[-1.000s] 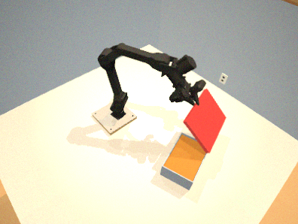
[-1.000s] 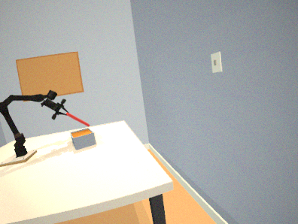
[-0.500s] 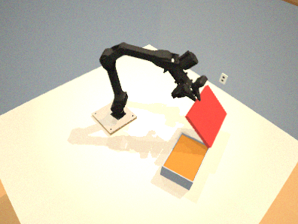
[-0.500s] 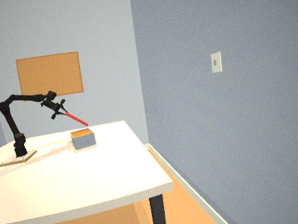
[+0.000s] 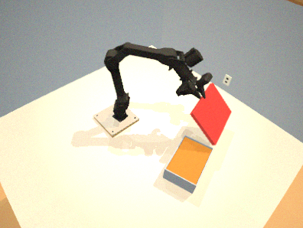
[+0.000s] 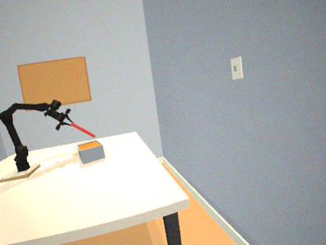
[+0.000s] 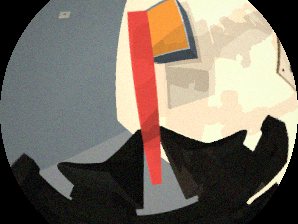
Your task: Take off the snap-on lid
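The red lid (image 5: 211, 112) (image 6: 82, 130) (image 7: 147, 90) hangs tilted in the air, clear of the box, above its far end. My gripper (image 5: 202, 92) (image 6: 67, 122) (image 7: 149, 131) is shut on the lid's upper edge. The storage box (image 5: 188, 162) (image 6: 91, 152) (image 7: 169, 27) stands open on the white table (image 5: 57, 184) (image 6: 103, 193), with grey walls and an orange inside. In the wrist view the lid shows edge-on as a red strip running away from the fingers toward the box.
The arm's base plate (image 5: 115, 121) (image 6: 16, 173) sits on the table left of the box. Grey-blue walls stand behind the table, with a wall plate (image 5: 227, 79) (image 6: 236, 67). An orange board (image 6: 53, 80) hangs on the far wall.
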{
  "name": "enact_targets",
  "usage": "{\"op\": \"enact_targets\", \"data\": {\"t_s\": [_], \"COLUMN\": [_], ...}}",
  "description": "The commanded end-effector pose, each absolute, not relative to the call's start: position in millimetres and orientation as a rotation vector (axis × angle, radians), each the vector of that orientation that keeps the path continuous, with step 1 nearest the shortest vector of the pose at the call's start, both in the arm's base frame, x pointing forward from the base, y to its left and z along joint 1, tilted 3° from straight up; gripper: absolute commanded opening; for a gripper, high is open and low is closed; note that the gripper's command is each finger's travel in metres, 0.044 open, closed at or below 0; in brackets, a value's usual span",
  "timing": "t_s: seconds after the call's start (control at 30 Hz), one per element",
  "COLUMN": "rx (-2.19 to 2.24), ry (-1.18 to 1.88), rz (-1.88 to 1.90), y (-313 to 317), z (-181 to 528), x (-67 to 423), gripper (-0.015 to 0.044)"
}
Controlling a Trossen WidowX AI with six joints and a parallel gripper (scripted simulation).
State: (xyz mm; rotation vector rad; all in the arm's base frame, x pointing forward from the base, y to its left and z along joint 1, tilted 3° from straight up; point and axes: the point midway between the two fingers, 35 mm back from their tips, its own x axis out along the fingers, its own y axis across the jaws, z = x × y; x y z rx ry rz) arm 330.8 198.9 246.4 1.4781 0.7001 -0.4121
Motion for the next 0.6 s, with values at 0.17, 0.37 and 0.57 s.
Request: {"op": "enact_targets", "data": {"t_s": [0.17,0.37,0.57], "rx": [1.493,1.494,1.494], "ry": [0.688,0.688,0.689], "rz": [-0.403,-0.403,-0.403], "y": [216,227,239], "z": [253,254,255], "x": [327,324,320], "gripper": [0.0,0.0,0.0]}}
